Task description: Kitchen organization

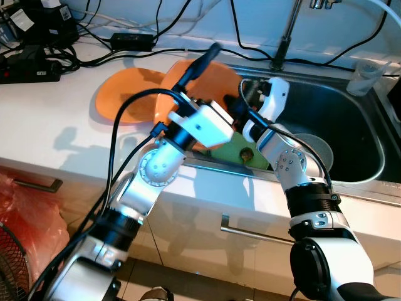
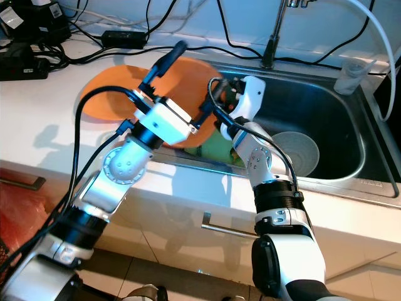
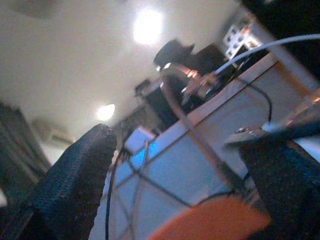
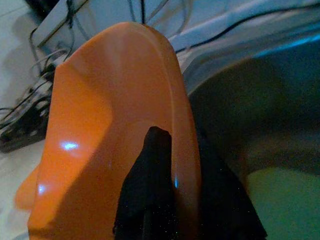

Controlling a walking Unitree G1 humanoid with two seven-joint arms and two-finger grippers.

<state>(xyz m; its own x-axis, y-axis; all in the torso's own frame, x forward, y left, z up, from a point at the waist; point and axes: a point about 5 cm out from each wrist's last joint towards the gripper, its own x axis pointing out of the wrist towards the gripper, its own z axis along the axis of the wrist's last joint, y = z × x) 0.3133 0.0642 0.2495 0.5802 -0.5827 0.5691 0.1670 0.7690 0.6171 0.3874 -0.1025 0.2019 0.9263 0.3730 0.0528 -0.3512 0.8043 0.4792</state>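
Note:
An orange plate (image 1: 219, 78) stands tilted on its edge at the sink's left rim. My right gripper (image 4: 167, 185) is shut on its rim, one black finger on each face. A second orange plate (image 1: 125, 97) lies flat on the white counter to its left. My left gripper (image 3: 180, 145) points up in front of the tilted plate; it is open, and one long finger (image 1: 199, 64) crosses the plate's face. A bit of orange plate edge (image 3: 210, 220) shows low between its fingers. A green plate (image 1: 233, 153) leans inside the sink below both wrists.
A grey bowl (image 1: 316, 147) sits in the steel sink (image 1: 351, 125). The faucet (image 1: 282, 47) rises behind it, with a clear cup (image 1: 371, 75) at the back right. Power strips and black cables (image 1: 37, 56) crowd the counter's back left. Drawer handles (image 1: 250, 231) are below.

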